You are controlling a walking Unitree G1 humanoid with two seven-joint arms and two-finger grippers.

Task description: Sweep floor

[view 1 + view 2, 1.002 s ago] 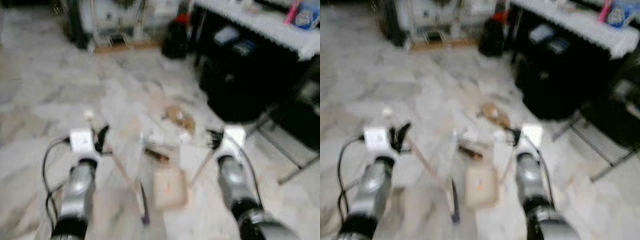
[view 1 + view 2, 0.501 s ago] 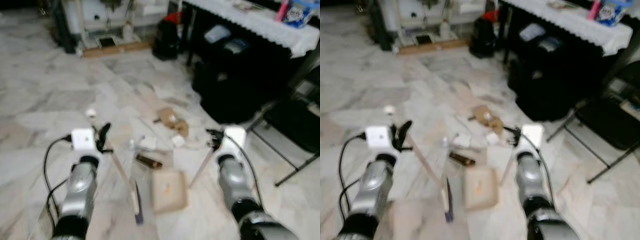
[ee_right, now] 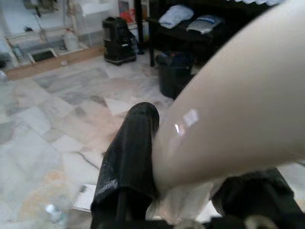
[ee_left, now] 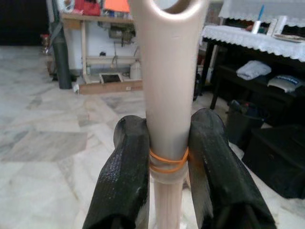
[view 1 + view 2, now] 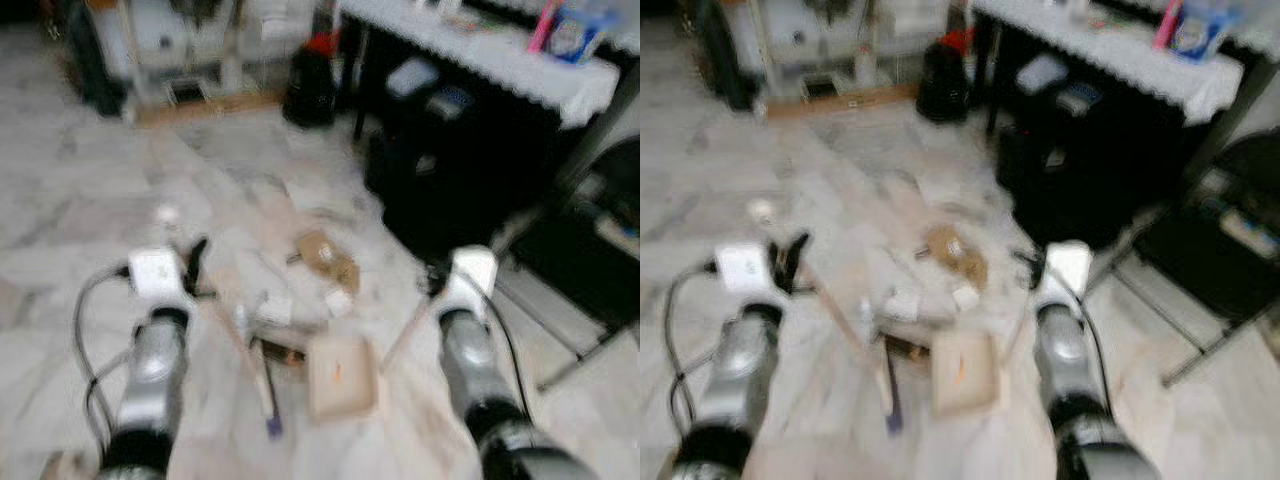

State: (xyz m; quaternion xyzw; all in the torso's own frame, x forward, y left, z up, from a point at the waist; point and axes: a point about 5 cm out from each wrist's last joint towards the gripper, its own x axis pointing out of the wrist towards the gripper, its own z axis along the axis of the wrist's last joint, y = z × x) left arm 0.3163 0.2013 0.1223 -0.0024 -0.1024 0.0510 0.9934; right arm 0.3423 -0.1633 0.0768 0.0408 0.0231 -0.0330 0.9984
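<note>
Two tools held, one per arm: left gripper clamped on broom handle, brush low by near litter; right gripper pinching dustpan handle, dustpan flat on floor, presumably set to catch swept scraps.

Glossy smooth beige plastic broom handle (orange rubber band around it), polished veined marble floor.
</note>
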